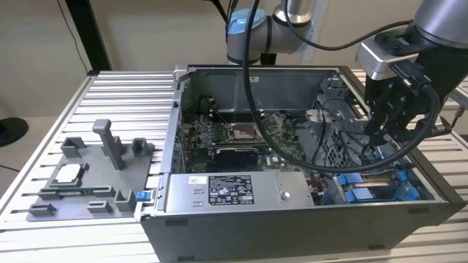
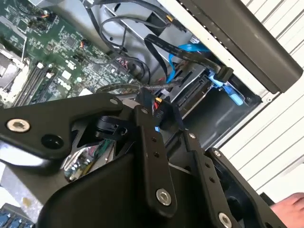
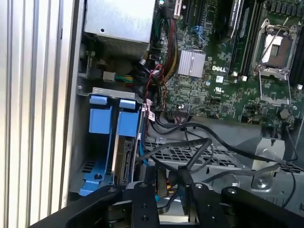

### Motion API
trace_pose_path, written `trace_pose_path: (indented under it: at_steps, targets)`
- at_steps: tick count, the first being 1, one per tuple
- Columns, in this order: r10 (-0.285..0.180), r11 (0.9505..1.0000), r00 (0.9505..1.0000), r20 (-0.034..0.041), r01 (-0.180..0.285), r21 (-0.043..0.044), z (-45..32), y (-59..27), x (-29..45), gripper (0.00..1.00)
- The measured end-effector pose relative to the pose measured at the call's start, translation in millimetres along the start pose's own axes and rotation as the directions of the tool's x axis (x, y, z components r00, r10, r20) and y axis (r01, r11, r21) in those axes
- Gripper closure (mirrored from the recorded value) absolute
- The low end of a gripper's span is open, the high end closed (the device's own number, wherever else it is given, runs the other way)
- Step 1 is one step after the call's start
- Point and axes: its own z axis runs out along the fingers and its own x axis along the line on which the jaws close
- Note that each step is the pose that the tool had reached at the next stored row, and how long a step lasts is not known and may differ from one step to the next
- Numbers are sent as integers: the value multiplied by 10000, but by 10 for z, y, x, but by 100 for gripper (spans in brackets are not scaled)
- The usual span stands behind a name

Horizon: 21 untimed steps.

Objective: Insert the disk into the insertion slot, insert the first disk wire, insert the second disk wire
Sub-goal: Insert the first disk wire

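Note:
My gripper (image 1: 382, 131) hangs inside the open computer case, over the drive bay at the exterior view's right. In both wrist views it is shut on a black connector (image 2: 160, 114) with red and yellow wires, and that wire connector (image 3: 163, 183) sits between the fingers (image 3: 142, 194). The disk (image 3: 124, 159) stands on edge in its blue carrier inside the insertion slot (image 3: 97, 176), a short way beyond the fingertips. A blue wire (image 2: 190, 49) runs to a black plug (image 2: 223, 73) at the bay.
The silver power-supply box (image 1: 219, 192) lies along the case's front. The green motherboard (image 1: 234, 137) fills the middle. Loose black cables cross a perforated cage (image 3: 190, 154). A grey fixture (image 1: 87, 181) sits on the slatted table. A hand (image 2: 290, 205) shows outside the case.

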Motion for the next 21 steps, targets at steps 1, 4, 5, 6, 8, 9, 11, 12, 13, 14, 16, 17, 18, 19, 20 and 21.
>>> trace_pose_path:
  at_steps: [1, 4, 5, 6, 8, 9, 11, 12, 13, 14, 16, 17, 18, 19, 20, 21]
  targets:
    - [7, 10000, 10000, 6, -7, 1, 0, 0, 0, 100]
    - [12, 10000, 10000, 27, -12, -10, -3, 0, 4, 100]
    - [15, 10000, 10000, 40, -15, -18, -9, 0, 5, 100]
    - [17, 10000, 10000, 53, -17, -29, -17, -1, 5, 100]
    - [23, 10000, 10000, 89, -22, -43, -32, -1, 8, 100]
    - [25, 10000, 9999, 107, -24, -49, -38, -2, 10, 100]
    - [30, 10000, 9999, 135, -29, -68, -48, -2, 16, 100]
    - [32, 10000, 9999, 146, -31, -78, -51, -1, 19, 100]
    - [35, 10000, 9999, 150, -33, -90, -51, -1, 23, 100]
    - [36, 9999, 9999, 151, -35, -104, -51, -1, 23, 100]
    - [36, 9999, 9999, 152, -35, -108, -52, -1, 26, 100]
    - [36, 9999, 9999, 154, -35, -108, -52, -1, 27, 100]
    - [36, 9999, 9999, 154, -35, -109, -52, -1, 27, 100]
    - [36, 9999, 9999, 154, -35, -108, -52, -1, 27, 100]
    - [36, 9999, 9999, 154, -35, -108, -52, -1, 27, 100]
    - [37, 9999, 9999, 154, -35, -109, -52, -1, 28, 0]
